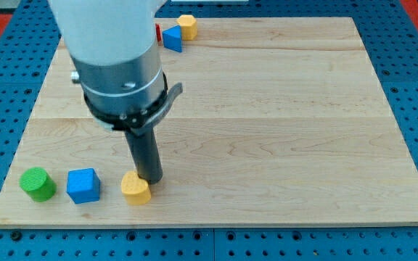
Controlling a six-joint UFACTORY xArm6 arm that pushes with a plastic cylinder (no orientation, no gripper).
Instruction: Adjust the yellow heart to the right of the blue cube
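The yellow heart [135, 189] lies near the board's bottom edge at the view's lower left. The blue cube [83, 185] sits to its left, a small gap apart. My tip [152, 179] rests on the board at the heart's upper right side, touching or nearly touching it. The rod rises from there into the large grey arm body that fills the view's upper left.
A green cylinder [37, 183] stands left of the blue cube. At the view's top, a blue block [173, 38] and a yellow block [187, 26] sit together, with a sliver of a red block [157, 32] beside the arm. The wooden board [281, 116] lies on a blue pegboard.
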